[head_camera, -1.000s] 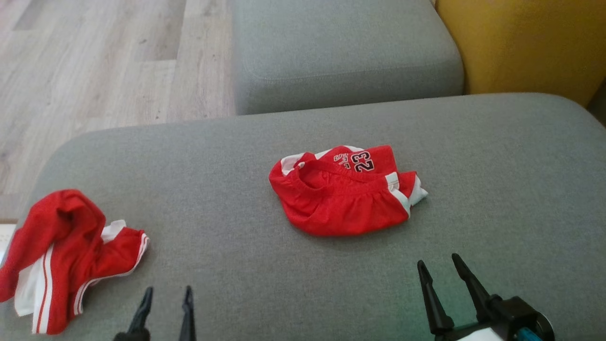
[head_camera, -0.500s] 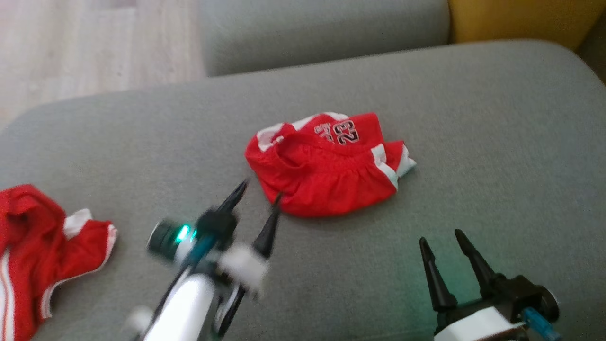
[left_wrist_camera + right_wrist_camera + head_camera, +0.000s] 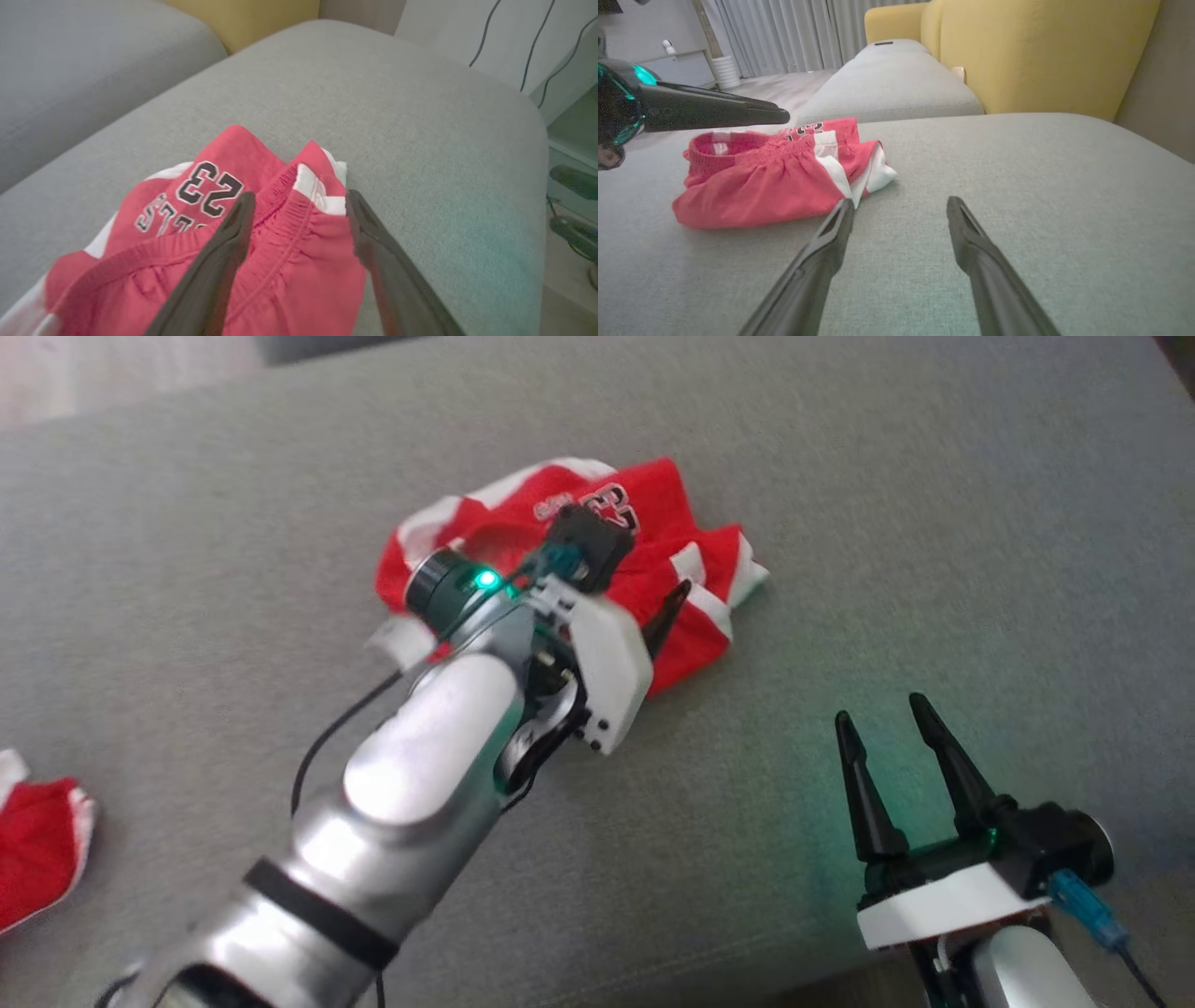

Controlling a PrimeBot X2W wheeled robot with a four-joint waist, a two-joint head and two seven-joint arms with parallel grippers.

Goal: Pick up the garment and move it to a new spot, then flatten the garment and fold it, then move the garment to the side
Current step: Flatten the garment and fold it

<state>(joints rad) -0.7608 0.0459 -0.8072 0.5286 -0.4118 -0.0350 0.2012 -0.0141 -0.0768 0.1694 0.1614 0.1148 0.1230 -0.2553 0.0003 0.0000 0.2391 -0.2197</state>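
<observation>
- Fingers (image 3: 219, 261) of the left gripper (image 3: 300, 196) stood spread wide over the garment (image 3: 299, 242), one on each side of its gathered waistband, holding nothing.
- From the right wrist view those fingers hung just above the garment's upper fold; whether a tip touched the cloth could not be told.
- Red with white side stripes and a black "23", the garment (image 3: 653, 495) lay crumpled, its waistband next to the number.
- Beneath the garment was the grey cushion (image 3: 934, 523), with bare fabric around the garment on every side.
- To the right of the garment and nearer the robot, the right gripper (image 3: 880, 709) sat low over the cushion with its two fingers parted and empty, pointing past the garment's striped corner.
- In the right wrist view one tip of that gripper (image 3: 900, 201) showed just in front of the garment's (image 3: 761, 191) white hem; contact could not be judged.
- Well to the left of the garment lay a second red-and-white cloth (image 3: 37, 840), cut by the picture's edge.
- Beyond the garment stood another grey cushion (image 3: 887, 79), and to the right of that a yellow sofa (image 3: 1041, 56).
- Farther behind the garment hung pale curtains (image 3: 784, 32).
</observation>
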